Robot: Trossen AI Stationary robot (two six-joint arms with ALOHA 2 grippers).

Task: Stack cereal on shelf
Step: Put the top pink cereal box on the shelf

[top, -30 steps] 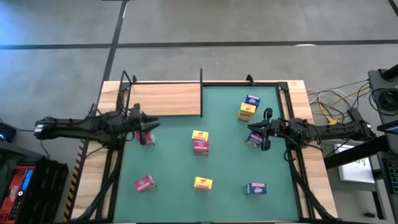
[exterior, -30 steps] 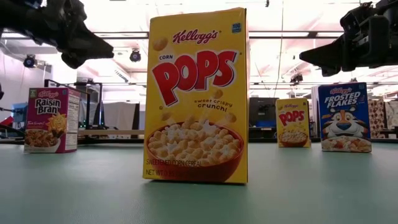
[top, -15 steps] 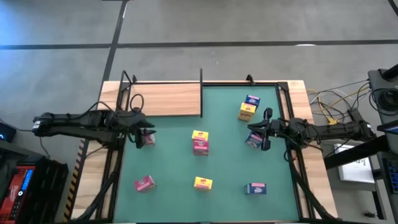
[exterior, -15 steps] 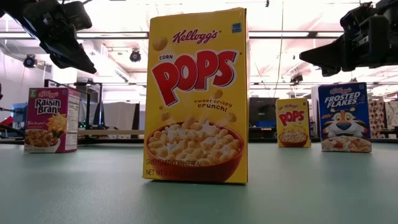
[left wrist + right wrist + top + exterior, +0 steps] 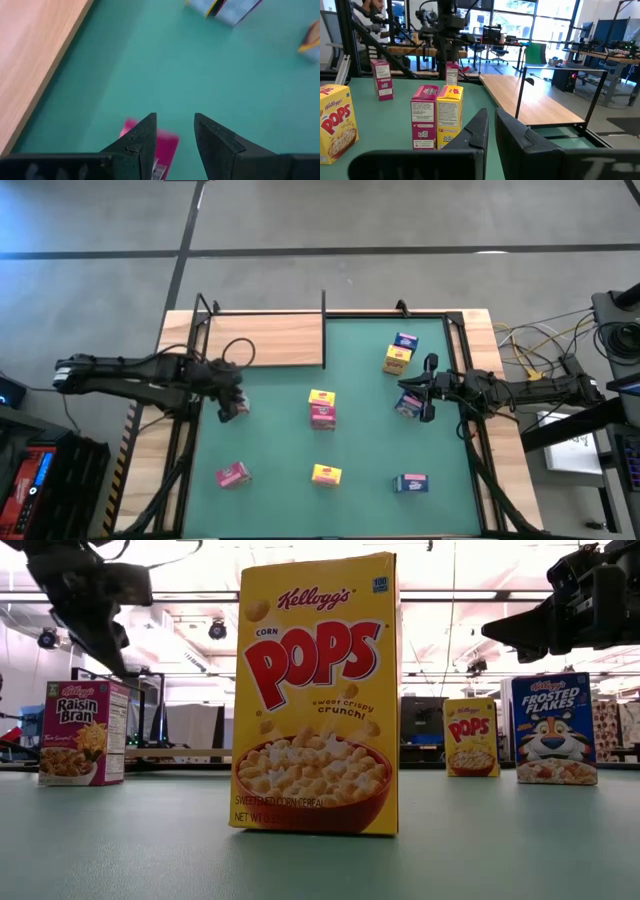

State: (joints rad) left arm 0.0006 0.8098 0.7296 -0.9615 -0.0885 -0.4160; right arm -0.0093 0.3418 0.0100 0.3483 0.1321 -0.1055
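Observation:
Several small cereal boxes stand on the green mat. A pink box [image 5: 236, 409] stands by the mat's left side, and my left gripper [image 5: 232, 394] hangs over it, open and tipped steeply down. In the left wrist view the pink box [image 5: 166, 145] shows below the gap between my fingers [image 5: 174, 126], untouched. The shelf [image 5: 265, 340], a light-wood board with thin black posts, lies at the far left. My right gripper [image 5: 404, 392] is shut and held level at the mat's right side, above a blue box [image 5: 408, 408].
A pink and yellow pair [image 5: 322, 408] stands mid-mat. A blue and yellow pair [image 5: 399, 353] stands at the far right. Along the near side stand a pink box [image 5: 232, 474], a yellow box [image 5: 326, 474] and a blue box [image 5: 411, 483]. Black posts [image 5: 323, 330] edge the shelf.
My left gripper has tipped from nearly level to pointing steeply down and has drawn back a little toward the table's left edge, ending over the pink box. Its fingers keep the same gap. No box has moved.

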